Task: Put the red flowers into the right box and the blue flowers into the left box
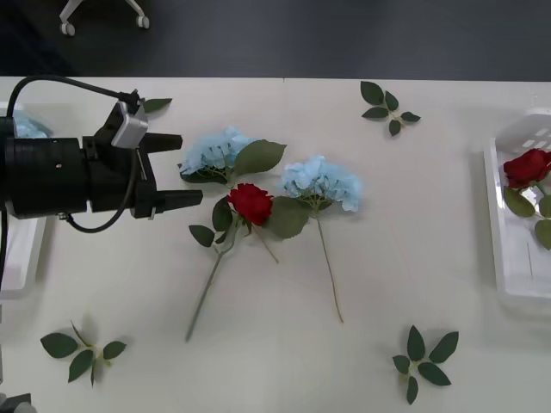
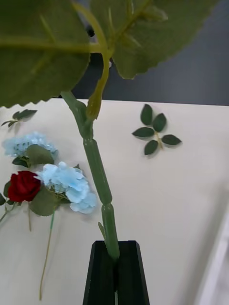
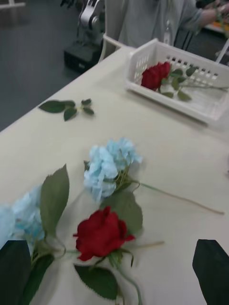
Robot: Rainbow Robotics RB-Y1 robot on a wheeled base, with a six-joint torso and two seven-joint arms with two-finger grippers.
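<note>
One red flower (image 1: 250, 202) lies mid-table between two blue flowers (image 1: 215, 153) (image 1: 323, 182). My left gripper (image 1: 189, 169) hovers open just left of them; its wrist view has the red flower (image 3: 102, 232) between the open fingers (image 3: 212, 267), with the blue flowers (image 3: 110, 164) (image 3: 24, 214) close by. Another red flower (image 1: 527, 166) lies in the right box (image 1: 495, 215). A blue flower (image 1: 30, 127) shows in the left box (image 1: 21, 258). My right gripper (image 2: 114, 274) is shut on a thick green flower stem (image 2: 98, 171) with broad leaves; its bloom is out of frame.
Loose green leaf sprigs lie at the back (image 1: 387, 107), the front right (image 1: 424, 361), the front left (image 1: 82, 351) and near my left arm (image 1: 157, 105). A person stands behind the right box (image 3: 191, 81) in the left wrist view.
</note>
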